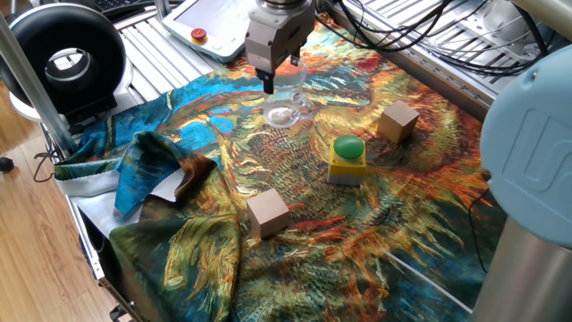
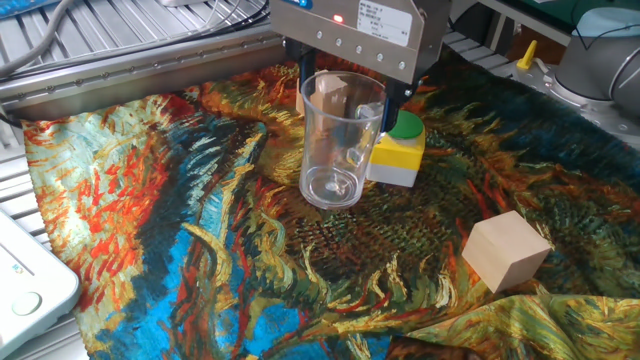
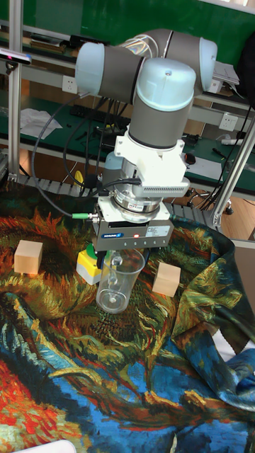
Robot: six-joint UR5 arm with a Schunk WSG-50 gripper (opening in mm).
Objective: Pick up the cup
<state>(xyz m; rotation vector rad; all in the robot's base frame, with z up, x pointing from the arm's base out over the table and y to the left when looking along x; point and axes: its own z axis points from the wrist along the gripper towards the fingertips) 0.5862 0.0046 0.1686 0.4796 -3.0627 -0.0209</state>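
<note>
The cup [image 1: 283,100] is a clear glass mug, upright, hanging just above the painted cloth [image 1: 223,143]. My gripper [image 1: 279,77] comes down on its rim from above and is shut on the cup. In the other fixed view the cup [image 2: 340,150] hangs under the grey gripper body, with the gripper [image 2: 348,98] at its rim. In the tall fixed view one finger reaches down each side of the cup [image 3: 117,284] below the gripper [image 3: 122,259]. The far wall of the cup is partly hidden by the gripper.
A yellow box with a green button [image 1: 347,159] stands right of the cup. One wooden cube [image 1: 398,121] lies farther right, another [image 1: 267,213] near the front. The cloth bunches into folds at the left front [image 1: 161,170]. A black ring-shaped device [image 1: 63,54] sits off the cloth.
</note>
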